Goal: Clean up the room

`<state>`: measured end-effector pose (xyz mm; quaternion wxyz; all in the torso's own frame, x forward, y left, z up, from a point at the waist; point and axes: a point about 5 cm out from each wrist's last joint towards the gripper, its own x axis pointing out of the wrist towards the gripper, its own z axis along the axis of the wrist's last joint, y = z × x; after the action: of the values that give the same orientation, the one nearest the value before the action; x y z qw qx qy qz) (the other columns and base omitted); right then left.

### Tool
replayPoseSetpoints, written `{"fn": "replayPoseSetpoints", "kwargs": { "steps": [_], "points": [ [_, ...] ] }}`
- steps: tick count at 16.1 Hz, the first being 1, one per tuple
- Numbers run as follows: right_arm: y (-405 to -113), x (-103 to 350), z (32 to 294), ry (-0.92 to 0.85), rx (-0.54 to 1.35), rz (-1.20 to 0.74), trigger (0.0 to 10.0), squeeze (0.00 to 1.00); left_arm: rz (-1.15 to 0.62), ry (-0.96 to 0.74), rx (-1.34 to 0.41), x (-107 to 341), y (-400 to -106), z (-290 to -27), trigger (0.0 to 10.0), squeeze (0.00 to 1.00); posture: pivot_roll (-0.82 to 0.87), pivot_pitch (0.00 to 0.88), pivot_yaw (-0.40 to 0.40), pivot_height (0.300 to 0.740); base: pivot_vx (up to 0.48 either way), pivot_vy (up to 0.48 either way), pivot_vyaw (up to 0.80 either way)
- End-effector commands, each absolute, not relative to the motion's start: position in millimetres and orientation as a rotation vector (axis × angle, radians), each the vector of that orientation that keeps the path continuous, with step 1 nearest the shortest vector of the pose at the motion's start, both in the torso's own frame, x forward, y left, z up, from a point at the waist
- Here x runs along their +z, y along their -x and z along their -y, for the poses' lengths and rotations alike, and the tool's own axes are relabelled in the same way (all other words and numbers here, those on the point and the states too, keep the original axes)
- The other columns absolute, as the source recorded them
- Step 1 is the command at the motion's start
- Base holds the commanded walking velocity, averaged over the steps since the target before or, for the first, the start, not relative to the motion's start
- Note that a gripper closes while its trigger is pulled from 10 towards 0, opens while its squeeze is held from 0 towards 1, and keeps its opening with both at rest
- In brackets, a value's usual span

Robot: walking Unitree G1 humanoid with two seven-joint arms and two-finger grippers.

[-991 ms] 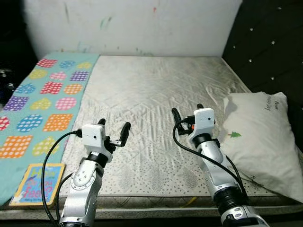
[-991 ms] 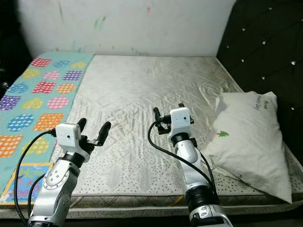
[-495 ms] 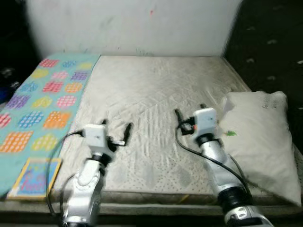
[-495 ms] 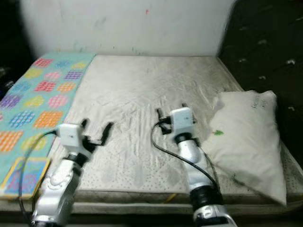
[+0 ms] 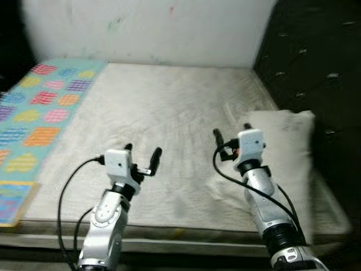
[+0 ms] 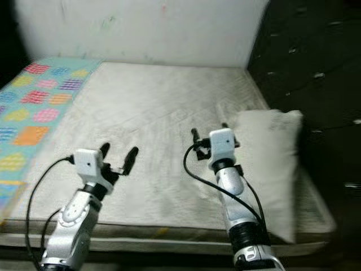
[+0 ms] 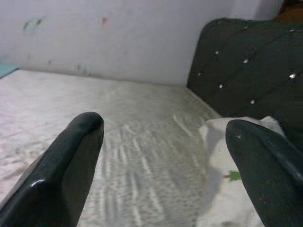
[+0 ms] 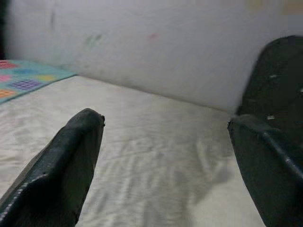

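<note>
A bare white mattress (image 5: 169, 107) lies in front of me. A white pillow (image 5: 285, 155) rests on its right side against the dark tufted headboard (image 5: 310, 62); it is also seen as the pillow (image 7: 227, 156) in the left wrist view. My left gripper (image 5: 142, 152) hovers open above the mattress's near left part, holding nothing. My right gripper (image 5: 231, 133) is open too, above the near middle, just left of the pillow. A colourful book (image 5: 10, 202) lies at the near left edge.
A teal blanket (image 5: 42, 104) with bright dotted squares covers the mattress's left strip. A white wall (image 5: 146, 28) with paint marks stands behind the bed. The middle of the mattress is bare fabric.
The whole picture has shifted left, so the camera has turned right; the blanket and book now sit nearer the left edge. Both grippers stay open and have moved and turned a little.
</note>
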<state>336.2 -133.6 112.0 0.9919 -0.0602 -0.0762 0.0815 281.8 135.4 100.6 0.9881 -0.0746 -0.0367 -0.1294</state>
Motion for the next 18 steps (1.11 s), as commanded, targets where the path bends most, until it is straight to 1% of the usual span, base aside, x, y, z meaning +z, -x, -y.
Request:
{"fn": "replayPoseSetpoints", "kwargs": {
  "steps": [1, 8, 10, 18],
  "points": [
    [-337.4, 118.4, 126.9, 0.111, 0.185, 0.179, 10.0, 0.0, 0.072, 0.138, -0.242, 100.6, -281.4, -141.3, 10.0, 0.0, -0.03, 0.0, -0.032, 0.74, 0.0, -0.48, 0.0],
    [-336.8, 116.8, 128.1, 0.108, 0.181, 0.169, 10.0, 0.0, 0.069, 0.138, -0.247, 99.7, -281.5, -140.7, 10.0, 0.0, -0.03, 0.0, -0.032, 0.74, 0.0, -0.444, 0.0],
    [-337.0, 116.5, 128.0, 0.107, 0.182, 0.167, 10.0, 0.0, 0.071, 0.142, -0.22, 99.4, -282.3, -143.2, 10.0, 0.0, -0.03, 0.0, -0.032, 0.74, 0.0, 0.0, 0.0],
    [-338.2, 116.4, 128.1, 0.092, 0.176, 0.16, 10.0, 0.0, 0.088, 0.149, -0.259, 101.9, -282.5, -141.4, 10.0, 0.0, -0.03, 0.0, -0.029, 0.74, 0.0, 0.0, 0.0]
  ]
}}
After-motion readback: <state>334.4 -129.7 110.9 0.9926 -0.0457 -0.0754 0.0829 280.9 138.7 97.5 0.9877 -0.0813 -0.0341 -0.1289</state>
